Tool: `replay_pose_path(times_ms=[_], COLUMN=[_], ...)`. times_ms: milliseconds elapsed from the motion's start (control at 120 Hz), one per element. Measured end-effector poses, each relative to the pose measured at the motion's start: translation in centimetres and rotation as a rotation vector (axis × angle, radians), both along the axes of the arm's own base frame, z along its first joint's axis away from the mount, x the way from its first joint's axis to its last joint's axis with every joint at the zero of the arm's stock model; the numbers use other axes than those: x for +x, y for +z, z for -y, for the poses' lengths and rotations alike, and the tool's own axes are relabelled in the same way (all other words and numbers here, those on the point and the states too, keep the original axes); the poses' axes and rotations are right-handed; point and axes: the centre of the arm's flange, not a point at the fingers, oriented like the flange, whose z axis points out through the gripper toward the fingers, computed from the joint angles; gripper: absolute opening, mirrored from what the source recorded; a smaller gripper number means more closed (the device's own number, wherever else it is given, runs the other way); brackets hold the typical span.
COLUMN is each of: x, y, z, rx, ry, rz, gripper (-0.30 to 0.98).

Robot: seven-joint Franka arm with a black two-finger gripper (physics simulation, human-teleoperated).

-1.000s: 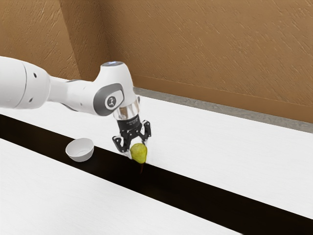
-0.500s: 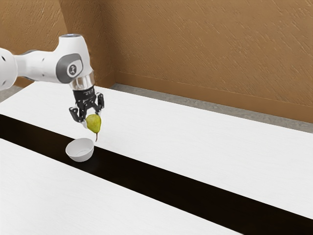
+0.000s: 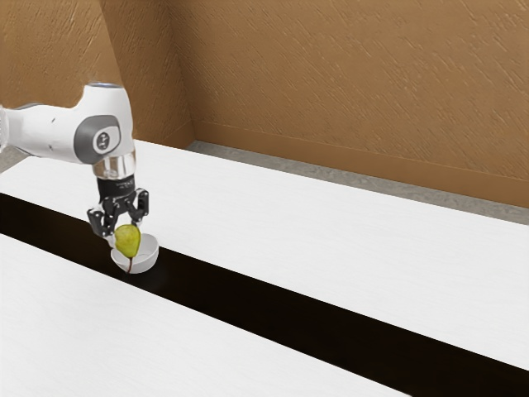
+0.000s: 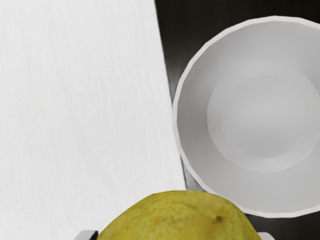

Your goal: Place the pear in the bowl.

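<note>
At the exterior view's left, by the bowl point(image 3: 150, 257), my gripper point(image 3: 125, 231) pinches the pear point(image 3: 127, 241), fingers its width apart at the thick end, a sound hold for likely firm, bruisable fruit.

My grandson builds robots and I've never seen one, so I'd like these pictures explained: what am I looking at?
The machine is a single white robot arm, drawn by a simulator. The exterior view comes from a camera at the arm's side; the wrist view looks out from a camera on its hand. On the white table runs a dark strip, and on it stands a pale bowl. The black pincer holds a yellow-green pear at the bowl, not yet released.
</note>
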Motion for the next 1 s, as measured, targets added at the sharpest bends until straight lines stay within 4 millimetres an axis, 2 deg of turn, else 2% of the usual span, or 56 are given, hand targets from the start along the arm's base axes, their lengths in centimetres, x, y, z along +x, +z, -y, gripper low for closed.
replay_pose_path(times_ms=[250, 517, 783, 1000], x=[1.4, 3.5, 3.9, 4.0], y=[-1.8, -1.9, -2.4, -2.3], z=[-0.6, -2.6, -3.3, -3.3], rx=[-0.014, -0.018, -0.022, -0.022], ry=[0.001, 0.020, 0.028, 0.025], rz=[-0.007, 0.019, 0.025, 0.030], gripper=[0.20, 0.20, 0.50, 0.62])
